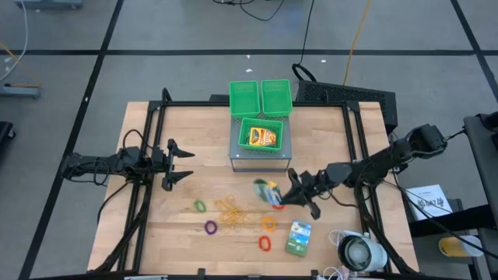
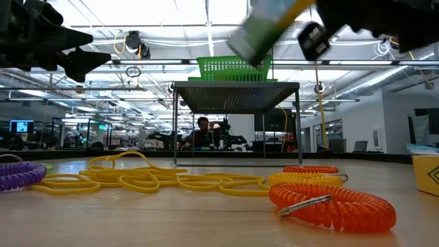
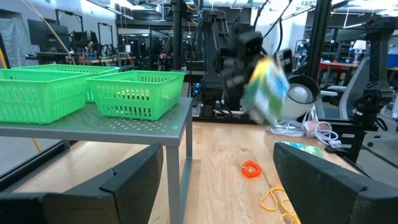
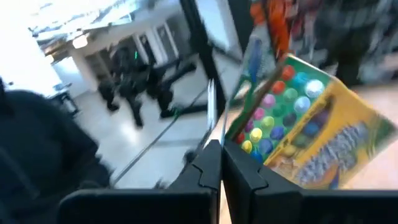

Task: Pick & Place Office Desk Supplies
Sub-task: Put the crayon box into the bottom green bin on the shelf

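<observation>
Right gripper [image 1: 286, 196]: clamped on yellow-green cardboard crayon box [image 1: 268, 191], raised over the wooden table [image 1: 179, 241].
Left gripper [image 1: 184, 162]: fingers wide, holding nothing, at table's left.
Green-white packet [image 1: 298, 238]: on table.

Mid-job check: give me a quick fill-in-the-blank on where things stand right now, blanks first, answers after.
1. The right gripper is shut on a ____ box, lifted off the table.
2. The left gripper waits with its jaws ____.
3. A second crayon box lies inside a green ____ on the raised stand.
4. The yellow rubber bands lie on the ____.

Missing words: crayon; open; bin; table
</observation>
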### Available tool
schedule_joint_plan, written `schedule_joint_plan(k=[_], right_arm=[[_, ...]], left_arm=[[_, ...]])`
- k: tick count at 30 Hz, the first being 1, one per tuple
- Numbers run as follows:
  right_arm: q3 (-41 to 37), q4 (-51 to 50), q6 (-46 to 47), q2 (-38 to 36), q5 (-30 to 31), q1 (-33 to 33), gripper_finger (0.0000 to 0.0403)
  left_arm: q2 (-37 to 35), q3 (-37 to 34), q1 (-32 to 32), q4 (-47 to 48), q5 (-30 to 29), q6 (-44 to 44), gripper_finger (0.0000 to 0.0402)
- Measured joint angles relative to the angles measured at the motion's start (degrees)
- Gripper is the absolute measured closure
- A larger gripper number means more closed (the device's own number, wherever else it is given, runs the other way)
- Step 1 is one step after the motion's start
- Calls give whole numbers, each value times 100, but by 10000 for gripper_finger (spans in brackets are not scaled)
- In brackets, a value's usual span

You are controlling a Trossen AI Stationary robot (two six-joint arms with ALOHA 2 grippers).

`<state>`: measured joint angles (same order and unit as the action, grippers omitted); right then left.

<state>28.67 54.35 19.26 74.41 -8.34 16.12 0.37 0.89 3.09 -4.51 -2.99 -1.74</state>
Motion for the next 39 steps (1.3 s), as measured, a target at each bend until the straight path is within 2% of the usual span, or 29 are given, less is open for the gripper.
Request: schedule_joint_plan(k=[8,12,17,19,27,33,39], right_arm=[[1073,-108,-563,-2,290,-534,403],[1384,-420,-670,-2,1130,-757,403],[1447,-807,-531,-2,2435,-1074,403],[1447,-986,-435,-2,2758,-1207,403],[1447,-1157,11,48,2774,-1510,403],[1447,-1879,520,52,2760,-1658,403],[1447,-1871,528,50,2717,-1637,403]], left_arm=[[0,0,0,0,-1,-1,91],[1,0,-1,0,1,0,92],[0,0,0,-1,0,-1,91],[1,0,-1,-1,0,0,92],[0,0,0,-1,-1,0,91],[1,0,-1,0,1,0,91],[1,0,-1,0,1,0,92]])
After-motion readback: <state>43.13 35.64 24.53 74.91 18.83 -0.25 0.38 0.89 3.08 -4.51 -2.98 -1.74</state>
